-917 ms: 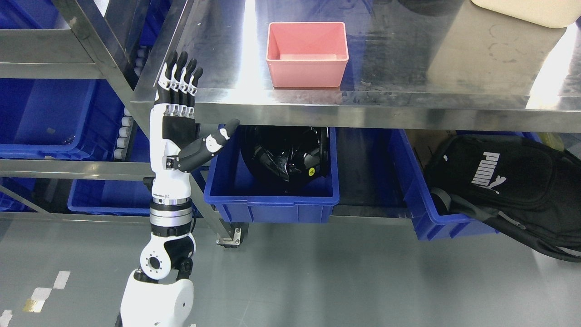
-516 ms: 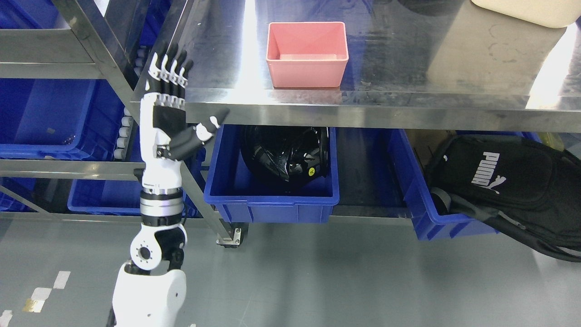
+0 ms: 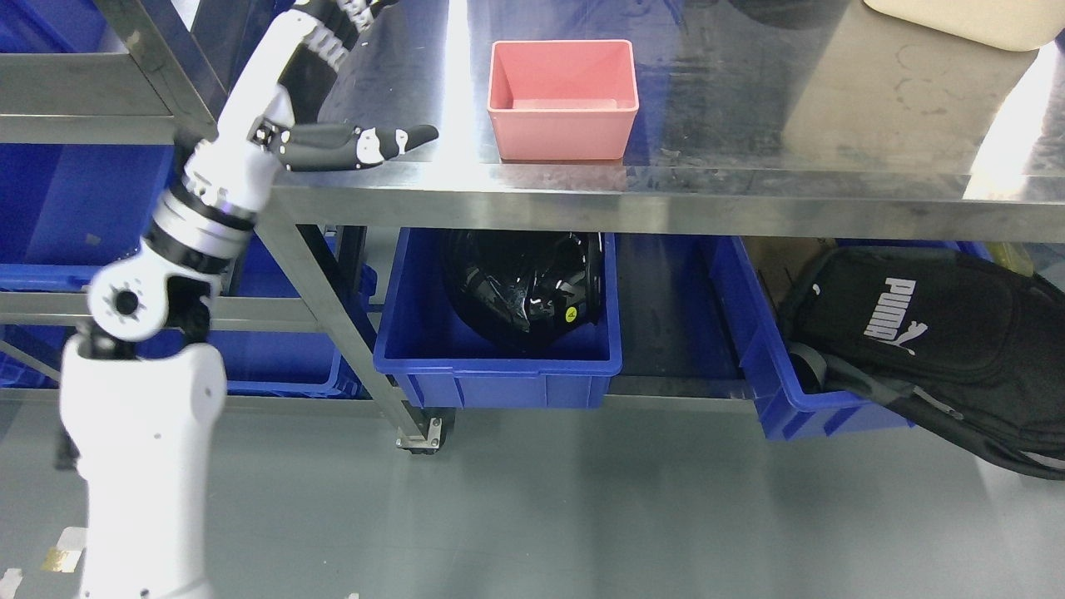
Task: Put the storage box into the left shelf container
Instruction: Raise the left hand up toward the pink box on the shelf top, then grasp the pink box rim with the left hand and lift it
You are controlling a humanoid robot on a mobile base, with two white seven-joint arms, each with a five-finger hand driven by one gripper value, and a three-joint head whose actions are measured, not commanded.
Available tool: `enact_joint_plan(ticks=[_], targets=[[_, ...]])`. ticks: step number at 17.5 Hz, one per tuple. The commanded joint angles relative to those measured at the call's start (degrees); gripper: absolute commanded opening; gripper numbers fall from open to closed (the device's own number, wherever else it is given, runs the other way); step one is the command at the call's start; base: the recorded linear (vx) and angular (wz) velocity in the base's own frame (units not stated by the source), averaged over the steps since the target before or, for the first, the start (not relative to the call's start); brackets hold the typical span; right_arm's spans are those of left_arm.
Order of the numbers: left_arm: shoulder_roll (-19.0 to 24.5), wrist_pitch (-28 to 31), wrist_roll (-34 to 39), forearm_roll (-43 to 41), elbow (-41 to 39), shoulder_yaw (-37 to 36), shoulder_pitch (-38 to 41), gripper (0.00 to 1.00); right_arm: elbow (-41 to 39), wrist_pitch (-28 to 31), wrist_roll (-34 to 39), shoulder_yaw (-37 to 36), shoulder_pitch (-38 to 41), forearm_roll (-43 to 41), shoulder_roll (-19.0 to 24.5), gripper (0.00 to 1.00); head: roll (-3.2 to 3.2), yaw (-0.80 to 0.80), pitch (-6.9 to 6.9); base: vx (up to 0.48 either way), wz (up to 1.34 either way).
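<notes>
A pink open storage box (image 3: 563, 98) stands empty on the steel table top (image 3: 732, 125), near its front edge. My left hand (image 3: 333, 75) is raised over the table's left end, to the left of the box and apart from it. It is open and holds nothing: the thumb (image 3: 374, 144) points right toward the box and the fingertips run out of the top of the picture. Blue shelf bins (image 3: 75, 216) sit on the steel rack at the far left. The right arm is out of view.
Under the table a blue bin (image 3: 499, 362) holds a black helmet-like object (image 3: 524, 283). Another blue bin (image 3: 799, 408) to the right holds a black bag (image 3: 923, 324). A beige object (image 3: 965, 21) lies at the table's back right. A steel rack post (image 3: 158, 66) stands beside my left arm.
My left arm has risen and swung up over the table's left end. The hand has tilted forward, its thumb now level with the table top. The pink box has not moved.
</notes>
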Motion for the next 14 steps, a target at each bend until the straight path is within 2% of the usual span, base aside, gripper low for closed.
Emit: enact_joint_plan(ticks=[1, 3, 5, 9, 12, 14], targets=[[10.73, 0.54, -9.03, -16.37, 9.05, -6.38, -13.36, 0.99, -1.0, -0.02, 0.01, -0.27, 0.52, 0.09, -1.0, 1.0, 0.0, 0.0, 0.0, -0.001, 0.01], [11.16, 1.94, -10.08, -18.75, 11.5, -12.87, -17.74, 0.96, -1.0, -0.02, 0.01, -0.27, 0.52, 0.09, -1.0, 1.0, 0.0, 0.0, 0.0, -0.001, 0.01], [9.85, 7.55, -12.8, -18.76, 15.45, -19.91, -23.37, 0.96, -1.0, -0.02, 0.01, -0.27, 0.52, 0.09, -1.0, 1.0, 0.0, 0.0, 0.0, 0.0, 0.0], [-1.91, 14.07, -14.91, -17.88, 23.71, -22.66, -28.83, 0.95, -1.0, -0.02, 0.01, -0.27, 0.52, 0.09, -1.0, 1.0, 0.0, 0.0, 0.0, 0.0, 0.0], [-7.8, 15.13, -16.76, -17.88, 31.87, -26.43, -30.77, 0.95, -1.0, -0.02, 0.01, -0.27, 0.52, 0.09, -1.0, 1.0, 0.0, 0.0, 0.0, 0.0, 0.0], [-9.74, 15.05, -17.29, -18.67, 37.41, -28.54, -32.43, 0.95, -1.0, -0.02, 0.01, -0.27, 0.52, 0.09, -1.0, 1.0, 0.0, 0.0, 0.0, 0.0, 0.0]])
